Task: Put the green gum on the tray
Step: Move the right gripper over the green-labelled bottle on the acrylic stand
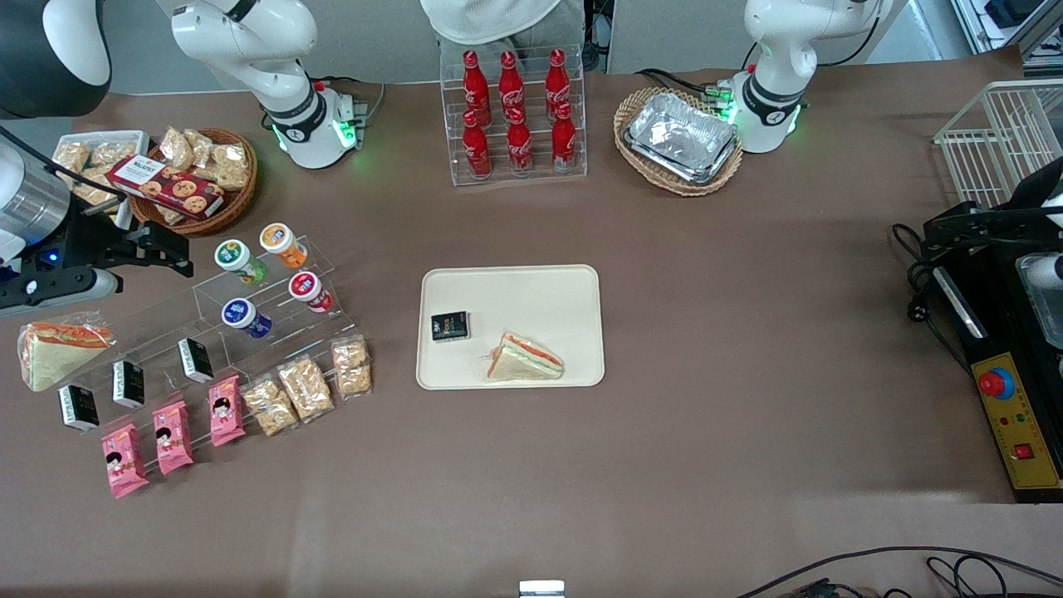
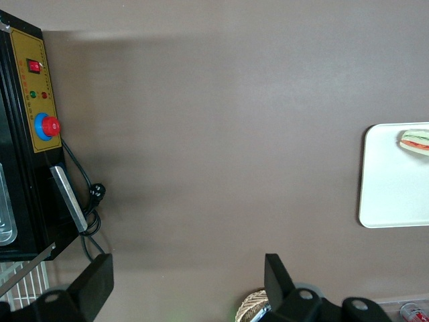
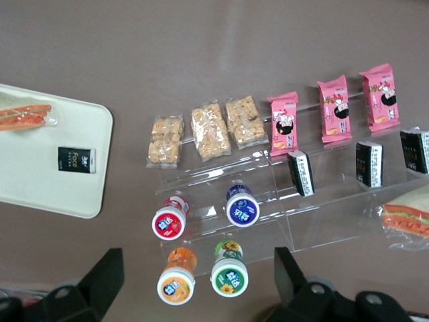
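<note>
— While the green gum stands on the top step of the clear stand, where is the gripper?

— It hangs in the air, beside the stand and toward the working arm's end of the table. The jaws are wide open and hold nothing. In the wrist view the two fingers stand far apart, and the gum shows between them, lower down, not touched.

— What is next to the gum?

— The orange bottle is just beside it on the same step. One step lower, nearer to the front camera, stand the blue bottle and the red bottle. On that same step there are three black packs, and on the lowest step of the stand lie three pink packs and three bags of snacks.

— And the tray?

— It lies flat in the middle of the table, well apart from the jaws and from the stand, toward the parked arm's end. On it I see a small black box and a wrapped sandwich, near each other but not touching. The gum is not on the tray.

— Anything near the gripper itself?

— A second sandwich lies at the end of the stand's top step below it, nearer to the front camera. A wicker basket with a cookie box is farther from the camera.
</note>
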